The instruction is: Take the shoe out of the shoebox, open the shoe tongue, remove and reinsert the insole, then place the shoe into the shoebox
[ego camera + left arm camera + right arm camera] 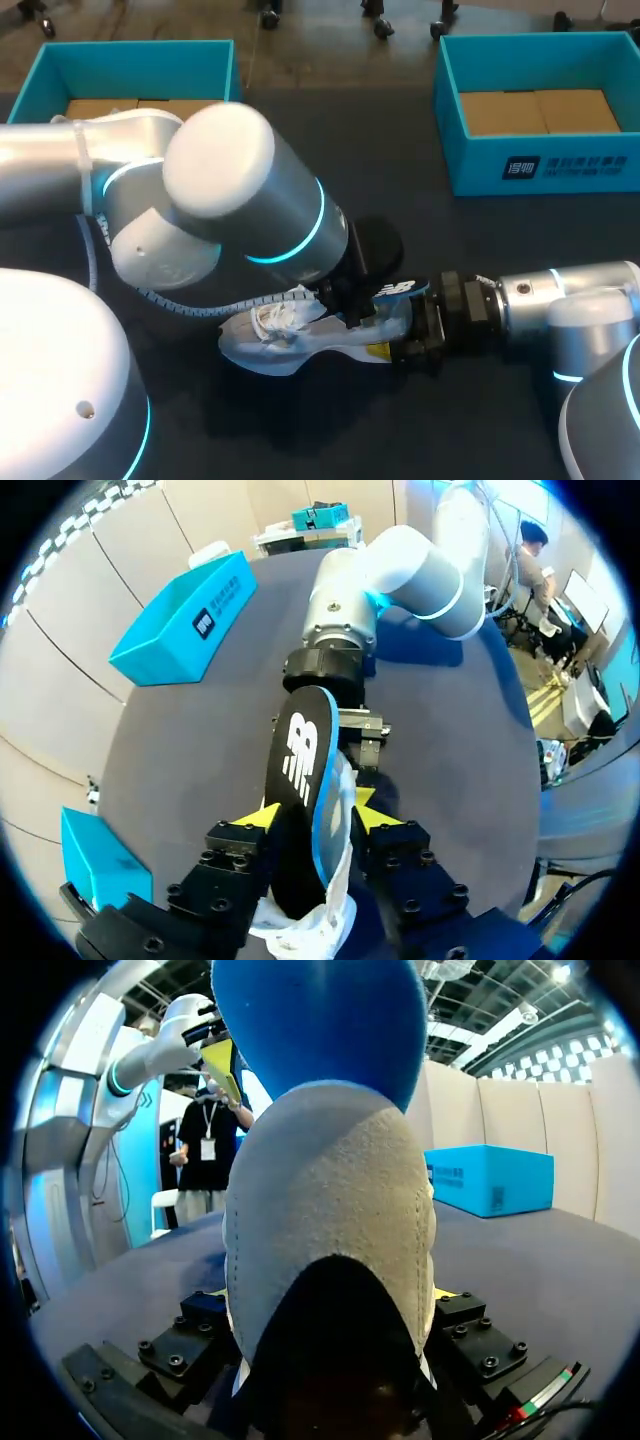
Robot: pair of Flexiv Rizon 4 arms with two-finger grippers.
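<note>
Shoe (270, 330) lies mid worktop (400, 230) toward the near edge, right gripper (390, 340) clamped on its heel, left gripper (315, 810) narrow, pinching the black insole (300, 755) sticking out of it.

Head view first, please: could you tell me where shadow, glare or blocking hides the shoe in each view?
Head view: the left arm covers the shoe's middle, with glare on its cap and shadow on the table beneath. Left wrist view: even light, the insole plain to see. Right wrist view: the shoe's heel fills the foreground, dark low down.
</note>
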